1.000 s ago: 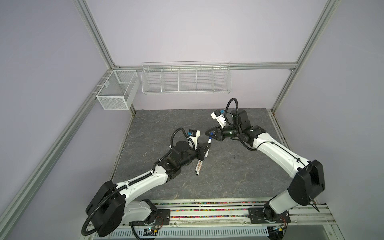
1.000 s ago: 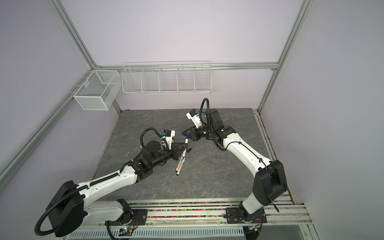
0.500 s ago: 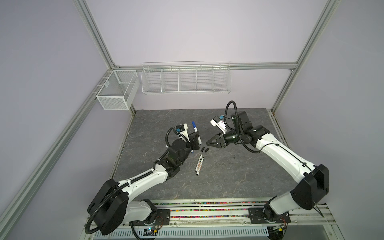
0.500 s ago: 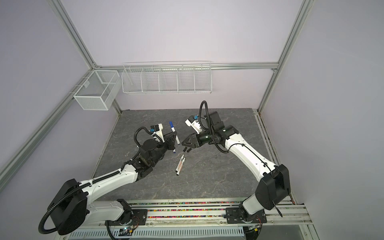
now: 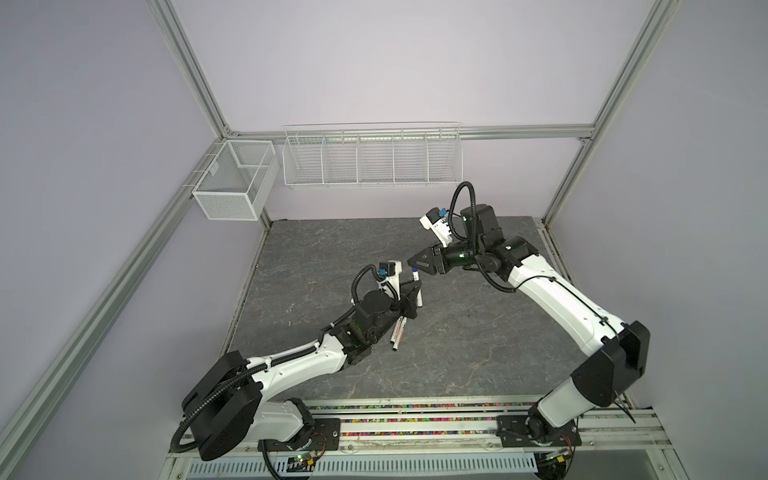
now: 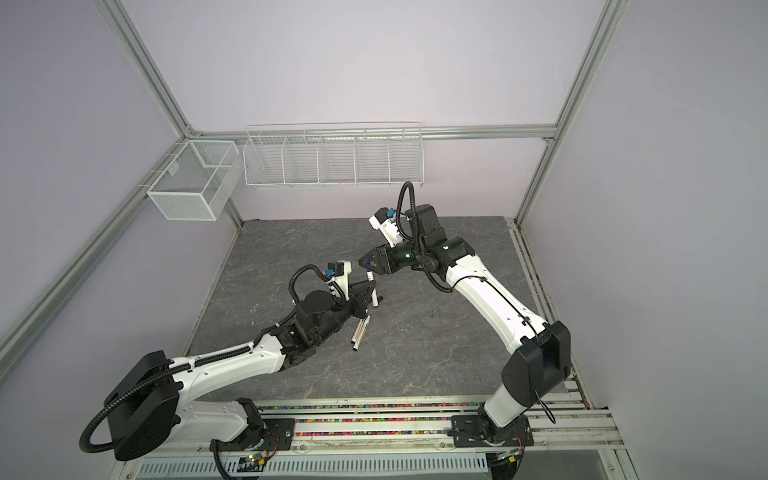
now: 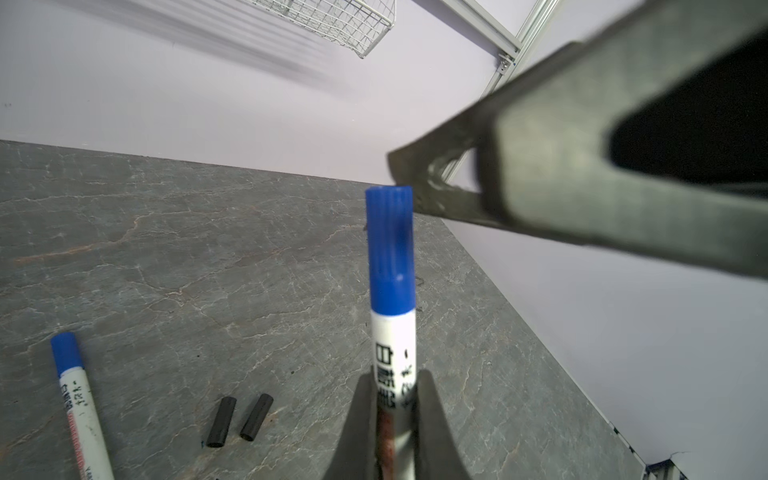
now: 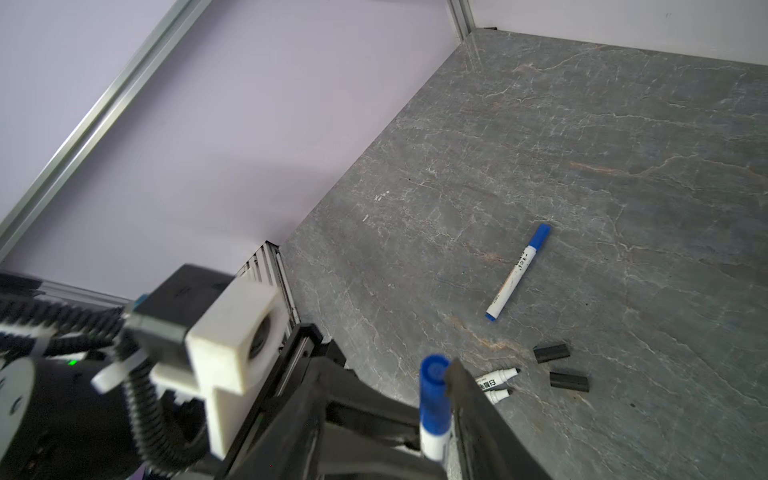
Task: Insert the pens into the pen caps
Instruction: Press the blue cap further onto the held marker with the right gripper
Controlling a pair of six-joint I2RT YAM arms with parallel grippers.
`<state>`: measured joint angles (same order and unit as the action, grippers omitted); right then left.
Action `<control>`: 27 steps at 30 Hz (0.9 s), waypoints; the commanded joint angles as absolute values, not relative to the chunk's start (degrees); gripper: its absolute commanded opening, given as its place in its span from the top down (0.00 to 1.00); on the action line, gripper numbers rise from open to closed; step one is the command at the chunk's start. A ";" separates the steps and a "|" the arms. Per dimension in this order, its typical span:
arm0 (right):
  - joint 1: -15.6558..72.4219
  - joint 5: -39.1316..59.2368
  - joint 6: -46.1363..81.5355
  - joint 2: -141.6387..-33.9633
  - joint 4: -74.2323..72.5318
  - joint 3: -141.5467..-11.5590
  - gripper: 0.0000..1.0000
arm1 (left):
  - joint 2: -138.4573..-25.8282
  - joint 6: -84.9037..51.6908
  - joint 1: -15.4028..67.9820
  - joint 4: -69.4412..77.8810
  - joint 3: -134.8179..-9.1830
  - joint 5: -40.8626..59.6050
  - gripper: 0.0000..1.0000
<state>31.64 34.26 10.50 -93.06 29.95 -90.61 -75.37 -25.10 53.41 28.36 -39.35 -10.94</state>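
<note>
- While the left gripper [image 7: 394, 388] is clamping its barrel, the held pen [image 7: 393, 332] is pointing up out of the fingertips, its blue cap [image 7: 390, 249] already seated on the top end.
- Right gripper [image 5: 414, 268] is hovering at that cap with jaws apart; one finger [image 8: 459, 384] is sitting just beside the cap's end.
- Two uncapped pens [image 5: 397, 332] are lying side by side on the table [image 5: 457, 353], just beside the left gripper's wrist.
- One black cap [image 8: 551, 353] and a second black cap [image 8: 569, 381] are lying just past those pens' tips, not touching.
- Second blue-capped pen [image 8: 518, 272] is lying farther out beyond the left gripper, well apart from both grippers.
</note>
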 commanded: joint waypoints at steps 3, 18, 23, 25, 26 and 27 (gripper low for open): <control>31.82 32.73 10.22 -95.97 30.25 -91.60 0.51 | -74.79 -22.02 54.58 28.37 -39.73 -11.95 1.00; 31.95 36.56 12.48 -93.60 28.19 -85.95 0.91 | -74.91 -19.76 54.43 33.62 -41.40 -14.45 1.00; 31.56 38.10 14.53 -91.48 26.32 -83.83 0.93 | -75.78 -18.96 53.80 32.16 -44.19 -11.85 0.76; 31.26 38.62 15.19 -90.81 25.78 -83.38 0.93 | -76.32 -18.98 53.62 30.81 -44.77 -11.15 0.64; 31.22 38.88 15.65 -90.34 25.37 -83.13 0.93 | -76.63 -19.14 53.45 29.71 -44.98 -10.62 0.60; 30.99 39.10 16.08 -89.97 24.95 -82.98 0.93 | -76.87 -19.28 53.38 28.57 -45.18 -10.07 0.57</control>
<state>31.35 36.36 14.09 -92.23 25.21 -84.16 -76.09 -19.79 53.93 28.56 -42.50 -11.31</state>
